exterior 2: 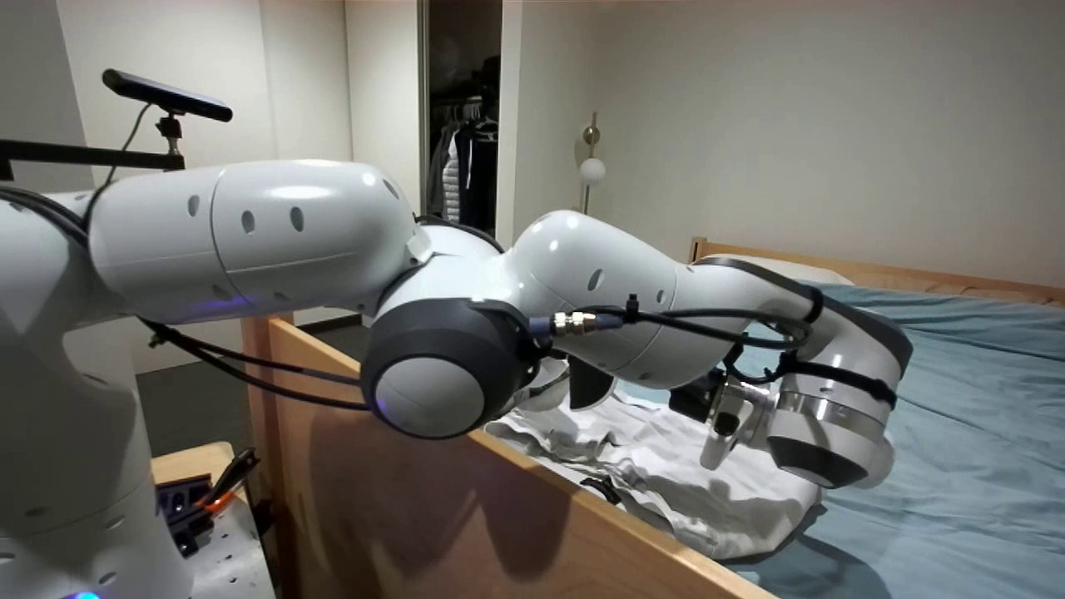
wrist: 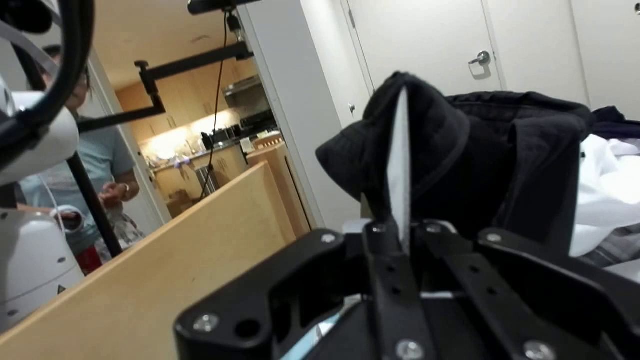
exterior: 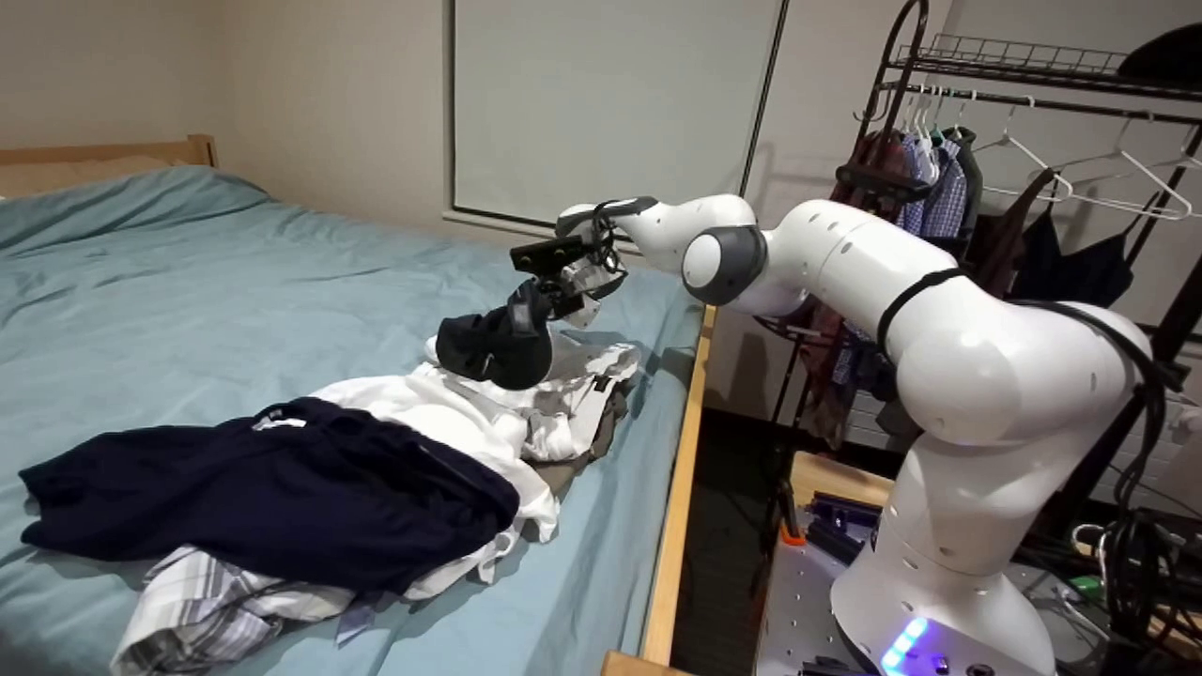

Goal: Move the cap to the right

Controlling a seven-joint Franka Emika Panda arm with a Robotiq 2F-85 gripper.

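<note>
The cap [exterior: 493,349] is black. In an exterior view it hangs from my gripper [exterior: 540,302] over the white clothes near the bed's edge. In the wrist view the cap [wrist: 480,165] fills the space in front of and right of the fingers. My gripper [wrist: 406,215] has its fingers close together, shut on part of the cap, with a pale strip showing along one finger. The exact pinched spot is hidden by dark fabric. In an exterior view the arm hides most of the cap and fingers. I cannot tell whether its lower edge touches the clothes.
White clothes [exterior: 413,404], a navy garment [exterior: 282,498] and a plaid garment [exterior: 211,615] lie on the blue bedsheet [exterior: 235,310]. The wooden bed rail [exterior 2: 433,499] runs between the robot base and the mattress. A clothes rack [exterior: 892,131] stands behind the robot.
</note>
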